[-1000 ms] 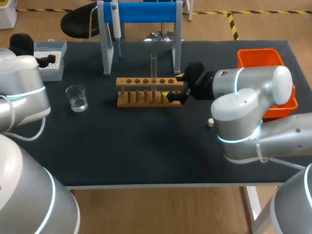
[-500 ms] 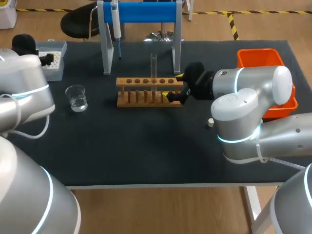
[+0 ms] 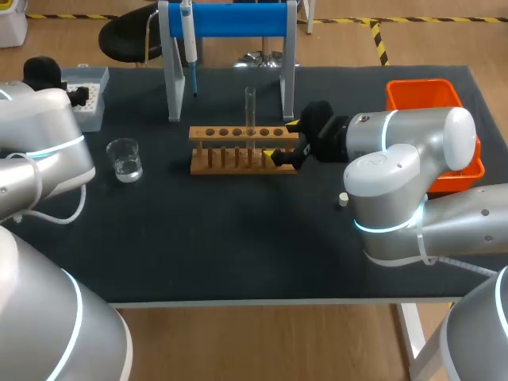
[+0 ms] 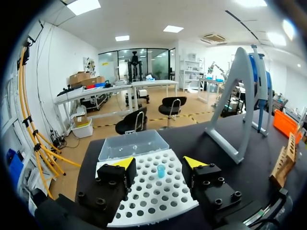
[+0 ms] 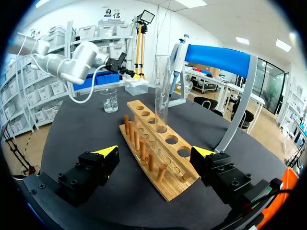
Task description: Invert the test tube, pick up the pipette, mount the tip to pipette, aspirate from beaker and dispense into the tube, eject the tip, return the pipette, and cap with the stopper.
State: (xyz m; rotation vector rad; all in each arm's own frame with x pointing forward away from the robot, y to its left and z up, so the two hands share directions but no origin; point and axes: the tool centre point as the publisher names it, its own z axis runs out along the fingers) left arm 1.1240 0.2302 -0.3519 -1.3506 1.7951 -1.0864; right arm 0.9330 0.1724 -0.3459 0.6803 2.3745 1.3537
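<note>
here the test tube (image 5: 162, 93) stands ahead of the right fingers (image 5: 107, 153).

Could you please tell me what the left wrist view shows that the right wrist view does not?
Only the left wrist view: the lone blue tip standing in the tip box, seen between the fingers of the open left gripper. Only the right wrist view: the beaker, and the open right gripper either side of the end of the wooden rack. Both: the wooden rack, the blue stand and the pipette hanging on it.
</note>
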